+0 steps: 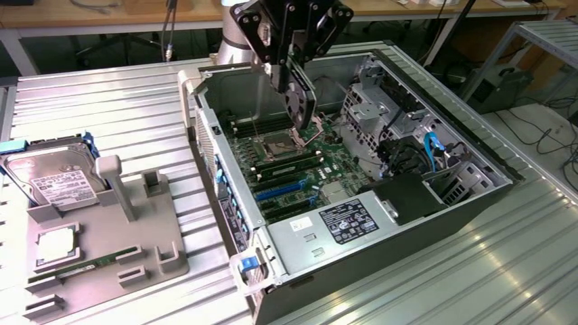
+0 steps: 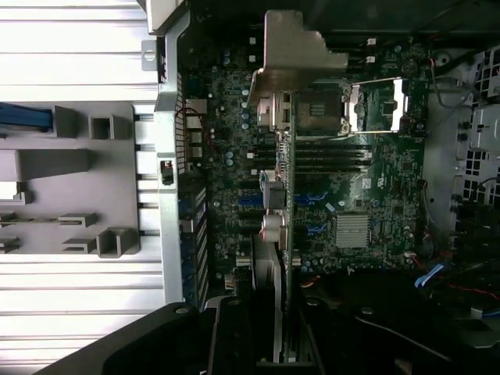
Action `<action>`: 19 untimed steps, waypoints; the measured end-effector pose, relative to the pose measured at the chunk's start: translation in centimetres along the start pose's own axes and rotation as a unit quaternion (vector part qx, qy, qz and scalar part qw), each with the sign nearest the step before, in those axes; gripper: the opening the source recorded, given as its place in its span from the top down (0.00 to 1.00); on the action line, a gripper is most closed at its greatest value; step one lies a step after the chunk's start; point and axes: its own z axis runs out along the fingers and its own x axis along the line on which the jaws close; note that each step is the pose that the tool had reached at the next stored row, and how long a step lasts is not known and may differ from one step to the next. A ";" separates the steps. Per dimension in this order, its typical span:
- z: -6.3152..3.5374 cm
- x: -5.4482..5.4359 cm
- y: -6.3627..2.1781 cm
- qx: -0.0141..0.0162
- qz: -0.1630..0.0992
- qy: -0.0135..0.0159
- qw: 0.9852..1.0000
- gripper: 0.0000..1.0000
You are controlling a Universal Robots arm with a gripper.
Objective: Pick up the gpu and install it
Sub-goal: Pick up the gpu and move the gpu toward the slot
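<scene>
The gpu [image 1: 297, 101] hangs on edge over the open computer case [image 1: 411, 84], above the motherboard [image 1: 289, 157] near the CPU socket. My gripper [image 1: 291, 73] is shut on its upper edge. In the wrist view the gpu [image 2: 284, 234] is seen edge-on with its silver bracket [image 2: 293, 55] at the far end, held between the dark fingers [image 2: 234, 340] of my gripper [image 2: 281, 340]. The card hovers clear of the board. The blue expansion slots [image 1: 280, 191] lie below and toward the front of the case.
A grey fixture tray [image 1: 145, 261] sits at the exterior view's left with a hard drive [image 1: 54, 181], a CPU [image 1: 56, 245] and a green RAM stick [image 1: 86, 264]. The power supply [image 1: 339, 223] and drive cages [image 1: 370, 108] crowd the case interior. Ribbed metal table [image 1: 108, 101] surrounds everything.
</scene>
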 end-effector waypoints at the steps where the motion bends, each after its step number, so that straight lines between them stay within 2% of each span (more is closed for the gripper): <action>1: 0.01 -0.1 0.00 0.000 0.000 0.000 1.000 0.73; 19: 0.12 -1.7 0.02 0.000 0.000 0.000 1.000 0.73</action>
